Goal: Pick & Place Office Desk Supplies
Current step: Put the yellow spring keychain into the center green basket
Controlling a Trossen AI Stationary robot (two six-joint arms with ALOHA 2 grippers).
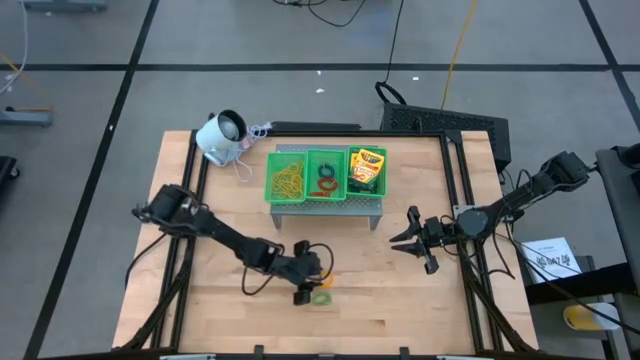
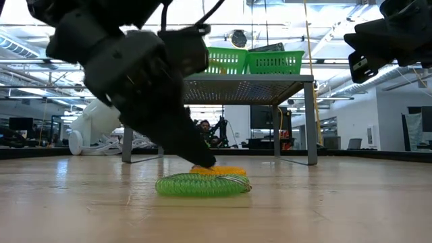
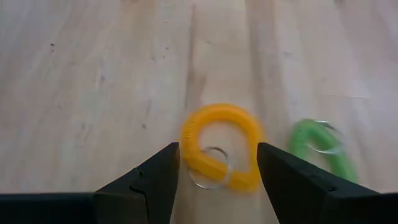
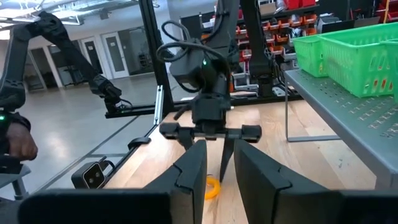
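The left gripper (image 3: 217,177) hangs low over the front of the wooden table (image 1: 400,290), its two dark fingers spread wide on either side of an orange ring (image 3: 221,146) that lies flat on the boards, with nothing yet grasped. A green ring (image 3: 320,146) lies just beside the orange one, outside the span of the fingers, and in the low view the two coils appear to touch or overlap. That closeness looks like the main hazard: if the fingers come together off-centre, one tip could catch the green ring and drag or flick it away, or both rings could be pinched at once. The orange ring is thin and lies flush with the wood, so fingers closing too high may slide over it, while fingers pressed too low may scrape the boards and skid it forward. A small metal loop appears to hang on each coil and could snag. The green tray (image 1: 325,175) stands on a raised grey shelf at the back of the table, already holding rubber bands (image 1: 286,180), coloured rings and crayon boxes (image 1: 366,170); a loosely held ring could drop on the way there. The right gripper (image 1: 412,242) waits at the table's right side, fingers partly parted and empty.
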